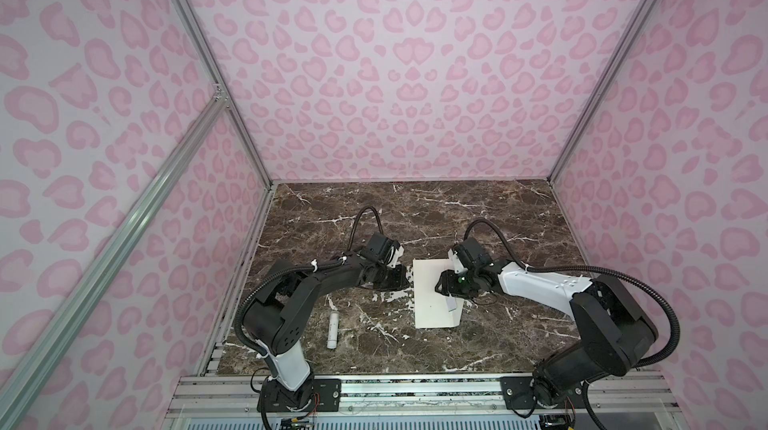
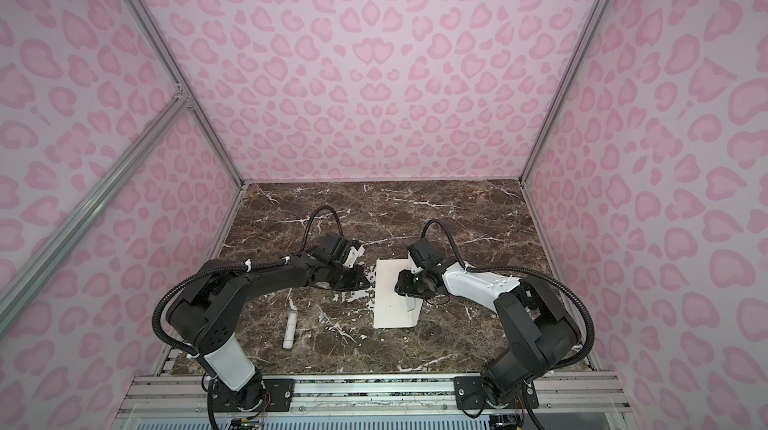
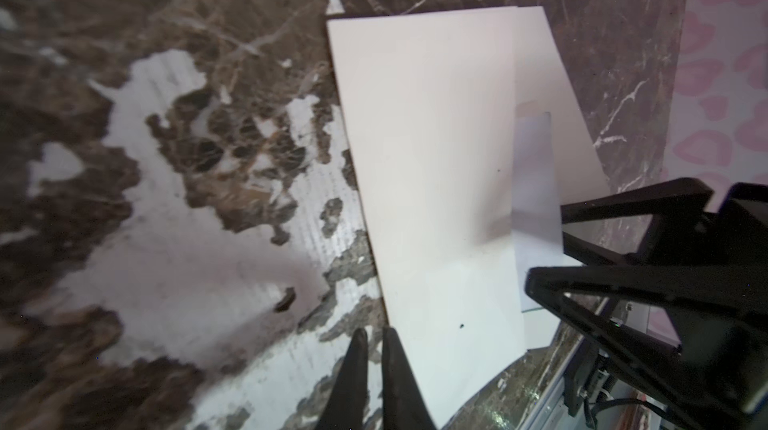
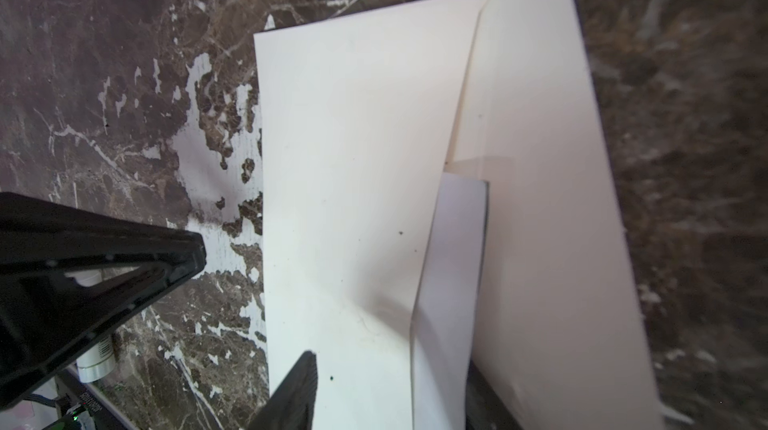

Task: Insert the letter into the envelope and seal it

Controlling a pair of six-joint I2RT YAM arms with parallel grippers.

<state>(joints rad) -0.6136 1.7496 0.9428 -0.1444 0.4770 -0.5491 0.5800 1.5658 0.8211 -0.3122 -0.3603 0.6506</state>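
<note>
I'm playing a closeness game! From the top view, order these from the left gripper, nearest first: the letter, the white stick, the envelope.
In a top view, from the left gripper:
1. envelope, right beside its tips.
2. letter, poking out on the envelope's right side.
3. white stick, lying toward the front left.

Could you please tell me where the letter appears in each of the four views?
In a top view: the letter is a grey strip near the right edge of the envelope.
In a top view: the same grey strip, again near that edge.
Left wrist: grey card partly under the envelope's front sheet.
Right wrist: card between front sheet and flap.
Shared landmark: the cream envelope.
</note>
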